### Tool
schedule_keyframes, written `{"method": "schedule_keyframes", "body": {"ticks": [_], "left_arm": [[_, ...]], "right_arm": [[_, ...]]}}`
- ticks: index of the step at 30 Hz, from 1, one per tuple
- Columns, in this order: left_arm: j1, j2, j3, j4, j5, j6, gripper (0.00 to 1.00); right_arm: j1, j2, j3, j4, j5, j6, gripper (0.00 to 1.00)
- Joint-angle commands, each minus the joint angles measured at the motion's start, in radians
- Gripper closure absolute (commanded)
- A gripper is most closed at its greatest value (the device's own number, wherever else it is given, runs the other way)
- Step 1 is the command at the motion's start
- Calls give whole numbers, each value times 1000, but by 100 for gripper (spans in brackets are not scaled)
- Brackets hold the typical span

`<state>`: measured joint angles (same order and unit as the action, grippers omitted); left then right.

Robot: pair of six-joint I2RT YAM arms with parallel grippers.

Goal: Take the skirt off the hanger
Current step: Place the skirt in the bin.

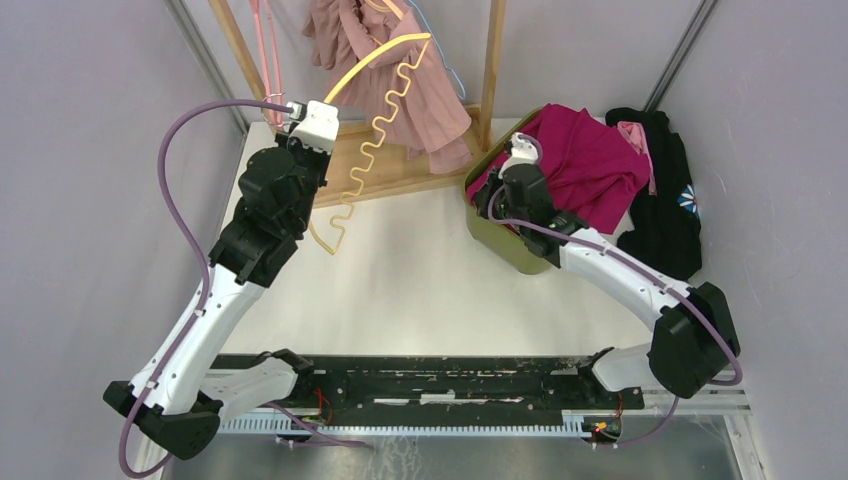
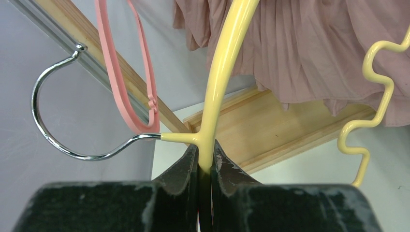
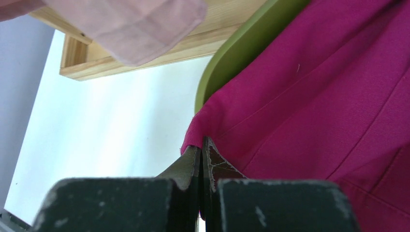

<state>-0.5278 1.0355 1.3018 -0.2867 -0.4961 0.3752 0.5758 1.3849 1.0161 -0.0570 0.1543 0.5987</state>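
My left gripper (image 1: 322, 108) is shut on the neck of a bare yellow hanger (image 1: 385, 55), just below its chrome hook (image 2: 43, 130). In the left wrist view the jaws (image 2: 205, 155) clamp the yellow stem (image 2: 222, 72). The hanger's wavy bar (image 1: 372, 145) hangs over the table. A magenta skirt (image 1: 590, 160) lies in a green basket (image 1: 497, 240) at the right, off the hanger. My right gripper (image 1: 513, 152) is shut on the skirt's edge at the basket rim. In the right wrist view the tips (image 3: 200, 147) pinch the magenta hem (image 3: 314, 96).
A wooden rack with a base (image 1: 395, 165) and a post (image 1: 492, 60) stands at the back. A dusty-pink pleated garment (image 1: 425, 95) and a pink hanger (image 1: 268, 50) hang on it. A black garment (image 1: 665, 205) lies right of the basket.
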Motion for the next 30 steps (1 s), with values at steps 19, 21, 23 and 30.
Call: {"method": "schedule_keyframes", "body": {"ticks": [19,21,23,30], "left_arm": [[3,-4,19,73,-35,-21,97],[3,-7,16,75,-52,-23,97],[3,-15,11,81,-67,-24,97],[2,-33,37,58,-139,-41,97]], "right_arm": [[-4,139,310,-198,513,-328,43],[-5,118,326,-192,510,-338,42],[-4,96,339,-177,516,-353,42],[-4,82,457,-206,532,-420,39]]}}
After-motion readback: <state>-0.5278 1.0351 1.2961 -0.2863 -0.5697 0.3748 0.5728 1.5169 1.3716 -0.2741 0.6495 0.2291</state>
